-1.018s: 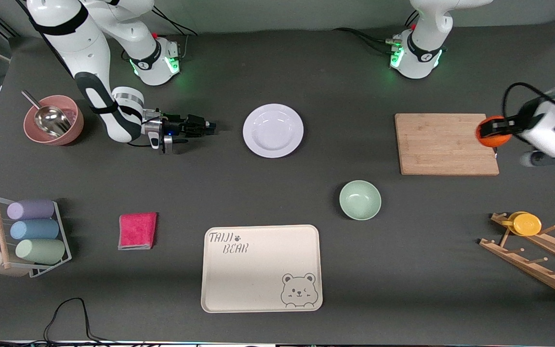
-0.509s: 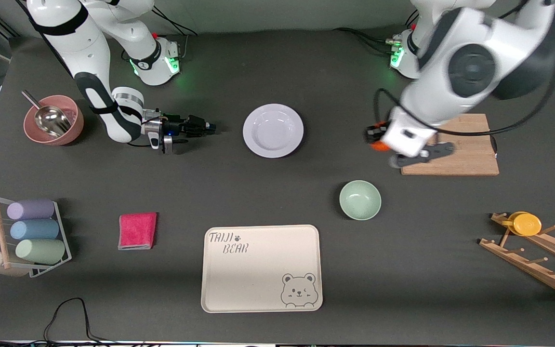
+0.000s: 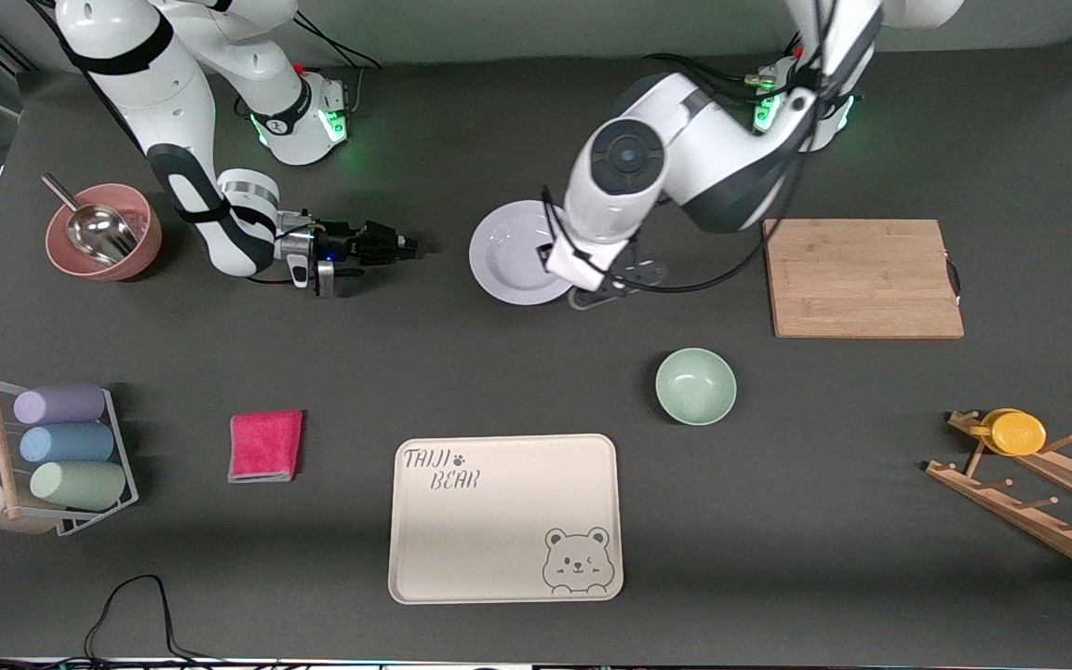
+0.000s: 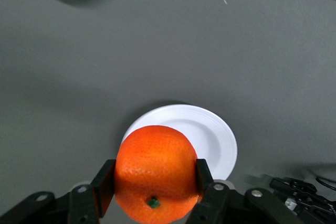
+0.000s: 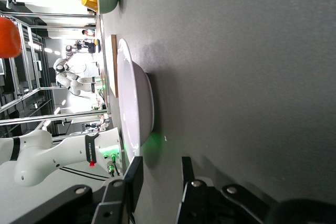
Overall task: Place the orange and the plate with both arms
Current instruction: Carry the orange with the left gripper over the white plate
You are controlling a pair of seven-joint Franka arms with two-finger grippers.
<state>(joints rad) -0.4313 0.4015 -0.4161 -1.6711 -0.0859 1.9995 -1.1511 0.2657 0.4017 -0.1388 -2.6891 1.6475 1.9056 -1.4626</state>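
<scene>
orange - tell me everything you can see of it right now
The orange is a small round fruit, bright orange with dimpled skin and a small dark green stem nub. It is clamped between the two black fingers of the left gripper, one on each side, and nothing else touches it. It hangs in the air over the pale plate, near the plate's edge. In the front view the left arm's wrist hides it; the right wrist view catches only a sliver of it.

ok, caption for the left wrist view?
Left gripper holds the orange in the air over the plate.
</scene>
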